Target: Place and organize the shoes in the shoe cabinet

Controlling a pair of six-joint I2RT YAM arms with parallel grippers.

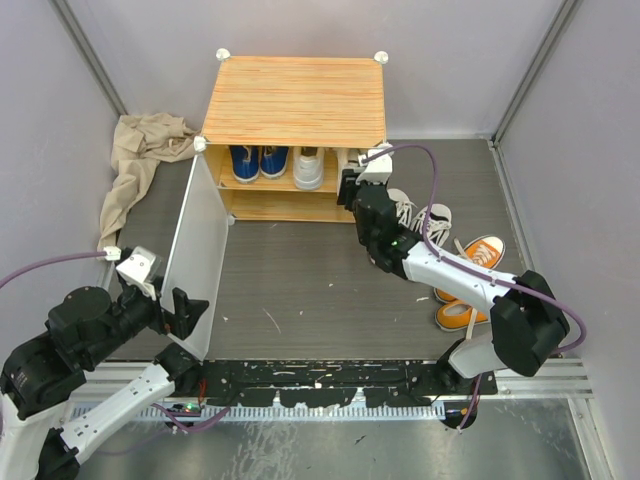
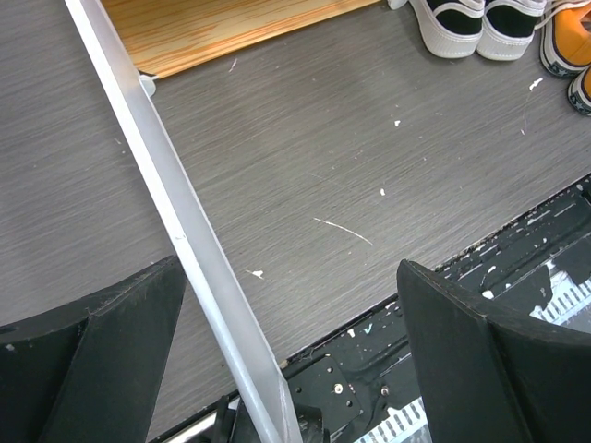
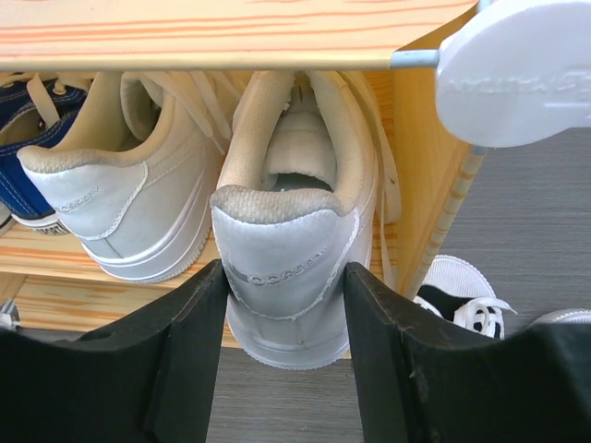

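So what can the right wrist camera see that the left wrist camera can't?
Only the right wrist view: a white sneaker gripped at the heel by the jaws, a second white sneaker on the shelf, a blue shoe and a round knob. Only the left wrist view: the door panel edge between wide-open jaws, and orange sneakers. Both: the black high-tops, the grey floor and the wooden cabinet.

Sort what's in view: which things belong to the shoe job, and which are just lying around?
Job: cabinet, open door, blue shoes and white shoes shelved, black high-tops and orange sneakers on floor.
Lying about: beige cloth beside cabinet.
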